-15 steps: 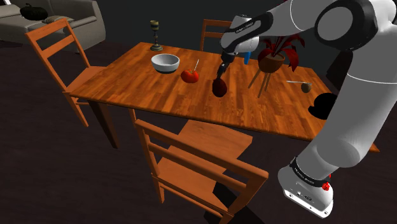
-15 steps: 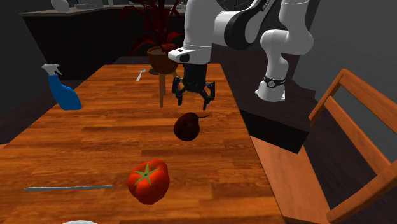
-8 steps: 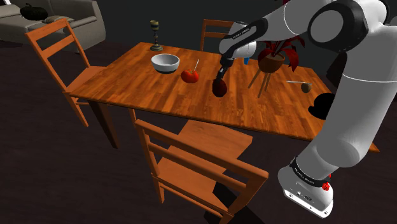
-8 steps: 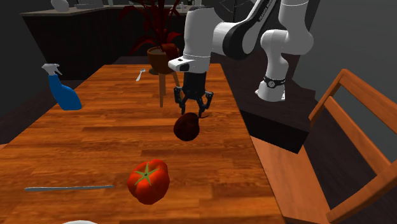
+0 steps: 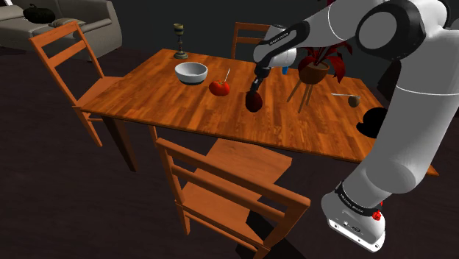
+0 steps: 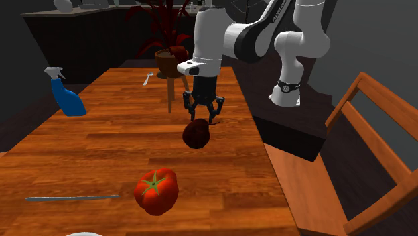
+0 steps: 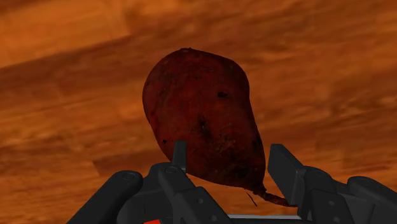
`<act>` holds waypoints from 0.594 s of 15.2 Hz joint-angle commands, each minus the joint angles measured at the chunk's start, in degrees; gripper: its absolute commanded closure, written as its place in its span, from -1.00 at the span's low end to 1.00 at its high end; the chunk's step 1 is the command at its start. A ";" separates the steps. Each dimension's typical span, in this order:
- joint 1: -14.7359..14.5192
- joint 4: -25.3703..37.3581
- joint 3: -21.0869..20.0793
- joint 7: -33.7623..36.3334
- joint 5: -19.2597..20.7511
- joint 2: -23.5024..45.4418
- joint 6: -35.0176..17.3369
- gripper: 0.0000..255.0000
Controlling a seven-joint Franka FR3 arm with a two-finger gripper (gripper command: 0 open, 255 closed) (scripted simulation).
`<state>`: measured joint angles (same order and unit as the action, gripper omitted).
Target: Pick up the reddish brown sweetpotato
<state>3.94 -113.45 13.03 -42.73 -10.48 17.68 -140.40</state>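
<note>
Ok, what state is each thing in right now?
sweet potato: lying on the table, not gripped.
fingers: open, either side of the sweet potato.
tomato: stem up on the table.
spray bottle: upright.
bowl: upright.
potted plant: upright.

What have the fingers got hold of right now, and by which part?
Nothing is held. The open fingers straddle the tapered end of the red-brown sweetpotato, which lies on the table, without clasping it.

Three chairs [image 5: 110, 90] [image 5: 246, 163] [image 5: 248, 27], one tomato [image 5: 219, 87], one sweetpotato [image 5: 254, 101].
</note>
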 commanded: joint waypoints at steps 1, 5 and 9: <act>-0.02 -0.12 -0.04 -0.01 -0.04 0.09 -0.09 1.00; -0.27 0.78 0.33 0.70 0.85 -1.66 2.48 1.00; -0.46 1.88 0.62 1.35 1.67 -3.26 5.10 1.00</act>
<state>3.56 -111.96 13.57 -41.61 -9.07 14.91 -136.10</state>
